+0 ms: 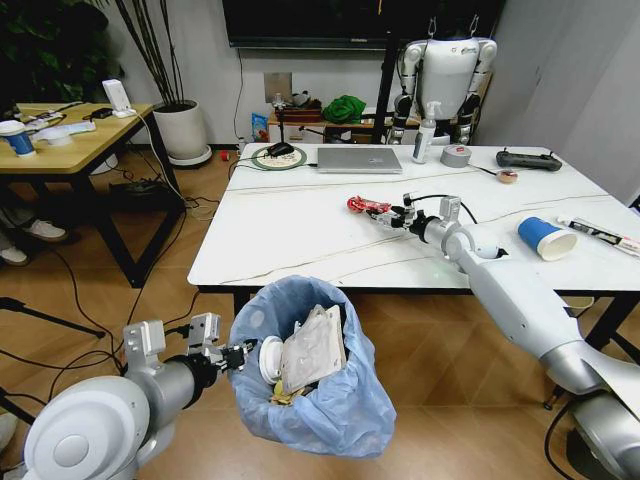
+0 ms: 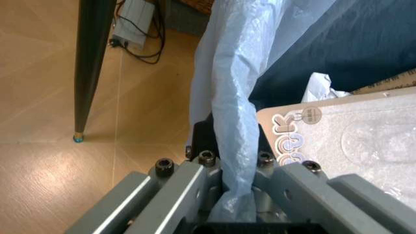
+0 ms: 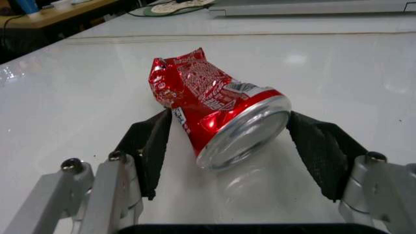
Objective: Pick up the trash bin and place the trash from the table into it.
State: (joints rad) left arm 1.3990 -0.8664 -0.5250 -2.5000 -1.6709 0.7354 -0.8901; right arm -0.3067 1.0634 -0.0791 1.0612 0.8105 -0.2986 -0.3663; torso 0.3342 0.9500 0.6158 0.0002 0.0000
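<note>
The trash bin [image 1: 310, 390], lined with a crinkled light-blue bag [image 2: 231, 97], hangs just off the floor in front of the table [image 1: 300, 240]. My left gripper [image 1: 235, 355] is shut on its rim and bag edge [image 2: 234, 170]. Torn cardboard [image 1: 312, 350] and white paper lie inside it [image 2: 338, 131]. On the table lies a crushed red can [image 1: 367, 205], a piece of the trash. My right gripper [image 1: 395, 215] is open around the can [image 3: 215, 107], one black pad on each side. A blue paper cup [image 1: 545, 238] lies on its side to the right.
At the table's far edge are a silver laptop [image 1: 358, 160], a grey tape roll [image 1: 456, 156], a spray bottle [image 1: 427, 135] and a black controller [image 1: 528, 160]. A flat wrapper [image 1: 600, 235] lies far right. A wooden desk [image 1: 70, 140] stands left. A black table leg [image 2: 91, 63] is near the bin.
</note>
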